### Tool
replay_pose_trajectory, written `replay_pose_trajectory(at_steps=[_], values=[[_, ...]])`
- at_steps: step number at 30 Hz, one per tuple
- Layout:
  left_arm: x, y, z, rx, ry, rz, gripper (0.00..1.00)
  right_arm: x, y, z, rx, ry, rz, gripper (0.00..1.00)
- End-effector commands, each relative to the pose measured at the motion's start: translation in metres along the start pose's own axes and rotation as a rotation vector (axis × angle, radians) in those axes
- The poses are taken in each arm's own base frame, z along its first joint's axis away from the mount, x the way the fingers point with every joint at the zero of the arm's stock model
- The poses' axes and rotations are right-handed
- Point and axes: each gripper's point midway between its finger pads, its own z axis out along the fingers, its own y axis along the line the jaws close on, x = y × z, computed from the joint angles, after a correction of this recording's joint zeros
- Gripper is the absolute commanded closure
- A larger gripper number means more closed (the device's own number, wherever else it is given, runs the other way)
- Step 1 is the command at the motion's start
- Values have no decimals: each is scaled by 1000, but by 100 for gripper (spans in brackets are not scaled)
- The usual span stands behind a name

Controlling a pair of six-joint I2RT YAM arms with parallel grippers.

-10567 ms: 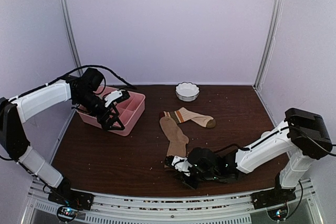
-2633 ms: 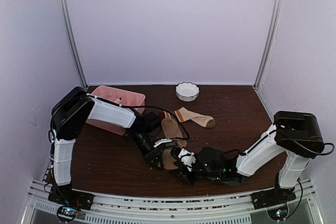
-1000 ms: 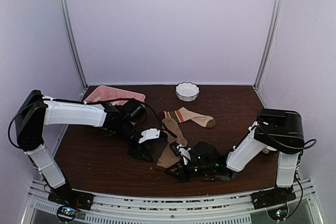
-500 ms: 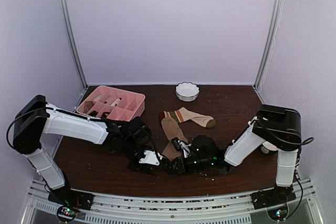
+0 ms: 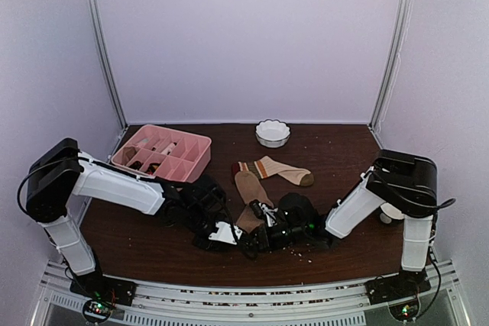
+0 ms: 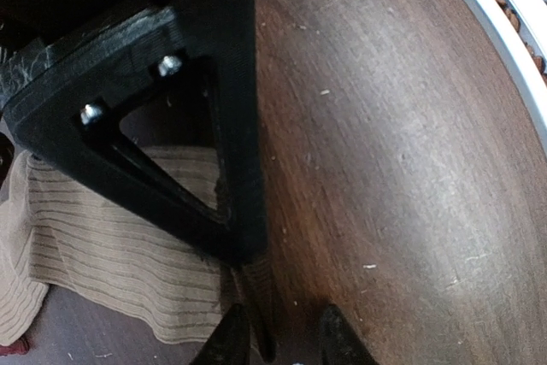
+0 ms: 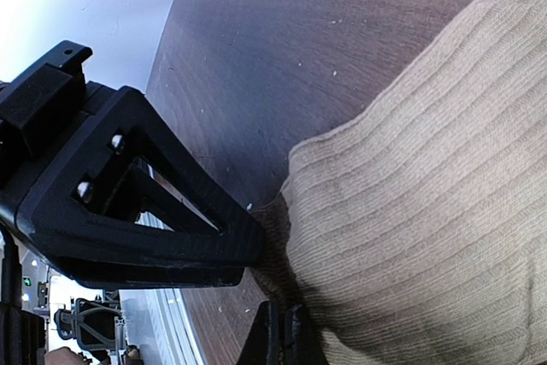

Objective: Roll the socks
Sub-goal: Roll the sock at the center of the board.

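The tan ribbed sock (image 5: pixel 246 187) lies lengthwise at the table's middle, its near end drawn toward both grippers. My right gripper (image 5: pixel 253 240) is shut on that end; in the right wrist view its closed tips (image 7: pixel 280 336) pinch the sock's folded edge (image 7: pixel 301 273). My left gripper (image 5: pixel 228 233) faces it from the left, jaws partly apart. In the left wrist view its fingertips (image 6: pixel 283 344) straddle a thin strip of the sock's corner (image 6: pixel 256 301), with a gap on the right side. The striped sock (image 5: pixel 280 169) lies flat behind, its cuff touching the tan sock.
A pink compartment tray (image 5: pixel 195 159) sits at the back left and a white scalloped bowl (image 5: pixel 273 133) at the back middle. The table's front rail (image 6: pixel 513 23) runs close in front of the grippers. Crumbs dot the dark wood.
My left arm came from the tray down to the tan sock's near end, and its jaws have narrowed. The right gripper stayed about where it was, still holding the sock.
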Motion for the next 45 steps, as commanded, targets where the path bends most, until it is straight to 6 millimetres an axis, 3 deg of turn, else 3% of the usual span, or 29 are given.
replay_pose_trajectory(at_steps=[1, 4, 8, 13, 20, 23, 28, 32, 33, 35, 36, 37, 42, 45], values=[[-4, 9, 1, -43, -7, 13, 69, 84, -104, -14, 330, 226, 190, 100], [-1, 9, 8, -5, 22, -36, 73, 81, -100, -13, 319, 223, 176, 100], [6, 6, 17, 61, 60, -121, 87, 73, -95, -16, 318, 198, 134, 100], [17, 0, 17, 215, 45, -342, 99, 62, -86, -21, 327, 147, 39, 93], [18, -7, 8, 403, -5, -603, 100, 39, -63, -42, 344, -24, -170, 70], [6, -12, 3, 488, -30, -653, 100, 31, -52, -56, 402, -106, -302, 66], [1, -12, 3, 549, -18, -711, 100, 29, -51, -78, 546, -186, -450, 61], [0, -15, 7, 603, -1, -759, 100, 21, -53, -115, 733, -336, -500, 44], [0, -16, 7, 612, 1, -770, 100, 16, -54, -128, 781, -395, -491, 48], [-1, -17, 8, 625, 3, -782, 100, 7, -58, -153, 840, -514, -432, 69], [-1, -16, 9, 628, 5, -789, 100, 3, -64, -166, 878, -573, -393, 17], [-1, -15, 9, 629, 8, -790, 100, 2, -68, -173, 893, -586, -365, 2], [4, -11, 17, 628, 56, -822, 100, 10, -73, -168, 867, -500, -382, 1], [9, -10, 24, 636, 95, -852, 100, 14, -61, -168, 778, -538, -405, 0]])
